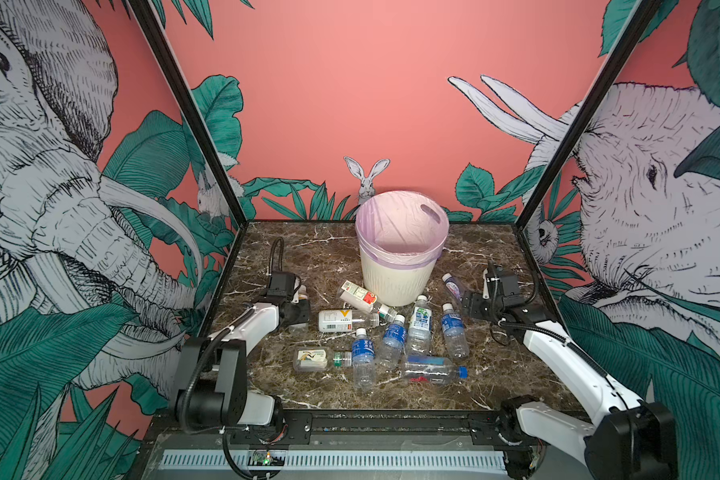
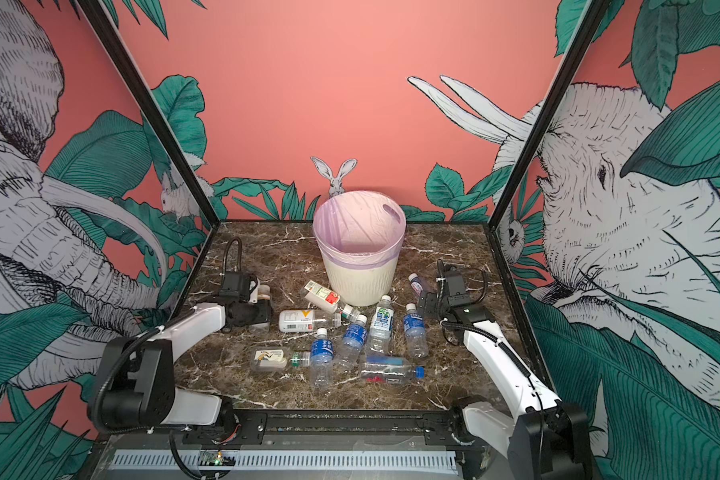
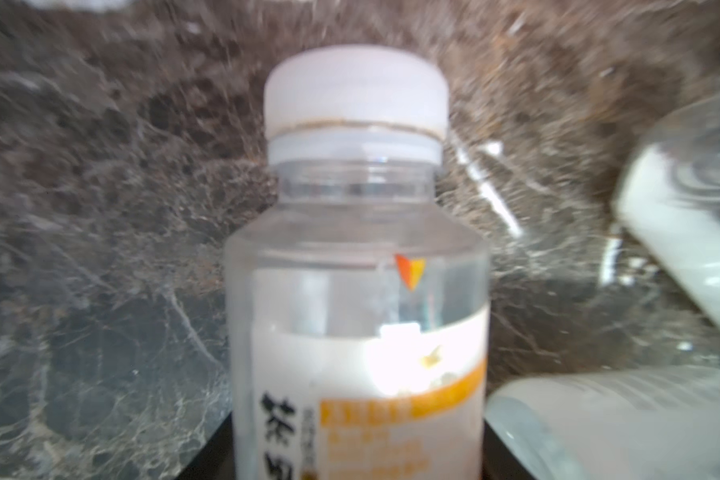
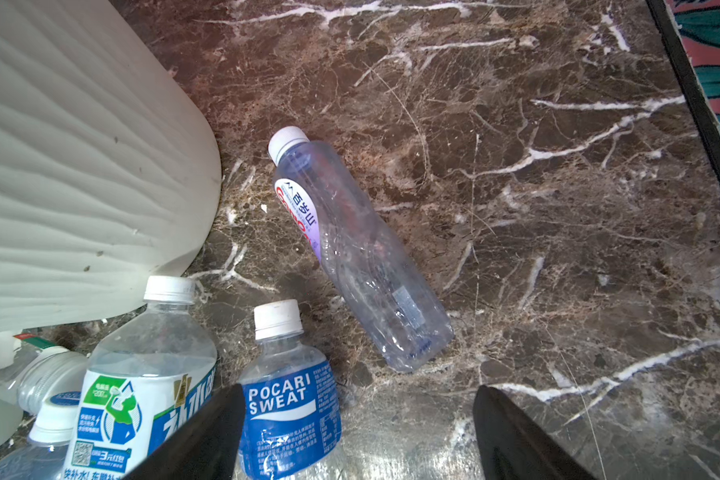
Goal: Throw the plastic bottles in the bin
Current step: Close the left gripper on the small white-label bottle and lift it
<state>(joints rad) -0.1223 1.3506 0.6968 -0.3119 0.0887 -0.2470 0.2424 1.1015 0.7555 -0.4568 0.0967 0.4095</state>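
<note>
As no bottle shows in the visible part of the lilac-lined bin, which stands at the far centre of the marble table, the task is judged barely begun. Left gripper: its dark fingers press against both sides of a white-and-orange-labelled bottle. A grip appears made, though whether the bottle is clear of the table cannot be told. That bottle is at the left of the table, nearer than the bin and well apart from its rim. Right gripper: jaws wide, nothing between them, poised near a purple-labelled bottle that lies right of the bin's base, with a Pocari Sweat bottle beside one finger. At least nine bottles lie on the table, most in a cluster on the near side of the bin. Outstanding: carry and release of the gripped bottle, then every other bottle.
</note>
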